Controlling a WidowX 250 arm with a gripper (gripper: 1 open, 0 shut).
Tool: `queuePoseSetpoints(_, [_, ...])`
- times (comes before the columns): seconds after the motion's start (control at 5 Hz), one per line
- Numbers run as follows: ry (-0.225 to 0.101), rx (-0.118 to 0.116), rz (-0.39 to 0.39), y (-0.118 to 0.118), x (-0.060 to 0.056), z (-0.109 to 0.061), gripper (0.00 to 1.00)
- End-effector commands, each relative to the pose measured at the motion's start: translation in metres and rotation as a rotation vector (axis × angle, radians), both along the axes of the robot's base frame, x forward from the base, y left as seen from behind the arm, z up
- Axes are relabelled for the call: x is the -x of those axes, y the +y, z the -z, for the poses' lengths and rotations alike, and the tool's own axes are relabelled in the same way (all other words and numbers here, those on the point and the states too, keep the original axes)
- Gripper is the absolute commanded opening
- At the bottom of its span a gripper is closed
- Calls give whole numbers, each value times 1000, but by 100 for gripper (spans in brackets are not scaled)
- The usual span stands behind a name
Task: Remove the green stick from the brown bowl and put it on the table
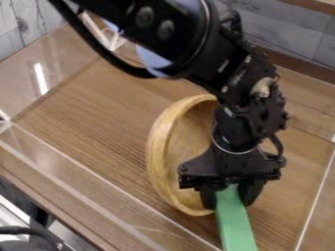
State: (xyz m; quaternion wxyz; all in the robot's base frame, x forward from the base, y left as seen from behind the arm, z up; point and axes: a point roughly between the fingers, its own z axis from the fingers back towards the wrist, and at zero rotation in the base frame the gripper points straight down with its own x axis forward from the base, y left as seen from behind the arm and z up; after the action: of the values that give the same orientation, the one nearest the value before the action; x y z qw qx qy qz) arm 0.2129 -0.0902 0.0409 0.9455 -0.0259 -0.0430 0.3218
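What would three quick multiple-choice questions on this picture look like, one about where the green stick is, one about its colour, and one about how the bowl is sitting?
1. Where is the green stick?
A. flat inside the bowl
B. in the pincer, reaching toward the bottom edge
C. against the back wall

2. What colour is the stick?
A. green
B. red
C. blue

3. How does the brown bowl sit?
A. upside down
B. flat on its base
C. tipped up, inside facing right

Answers: 1 B, the pincer grips its upper end and the rest runs down to the frame's edge. 2 A, it is plain light green. 3 C, its rim stands steeply and the hollow faces right.
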Motion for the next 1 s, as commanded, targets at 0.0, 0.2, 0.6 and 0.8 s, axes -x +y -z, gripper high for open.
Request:
queuePoseSetpoints(0.0, [-31, 14, 29, -7, -5, -9, 0])
queuePoseSetpoints(0.2, [-28, 12, 38, -8, -4, -9, 0])
queuePoseSetpoints(0.6, [-21, 9, 50, -10, -1, -8, 0])
queuePoseSetpoints(0.8, [-19, 6, 53, -10, 1, -9, 0])
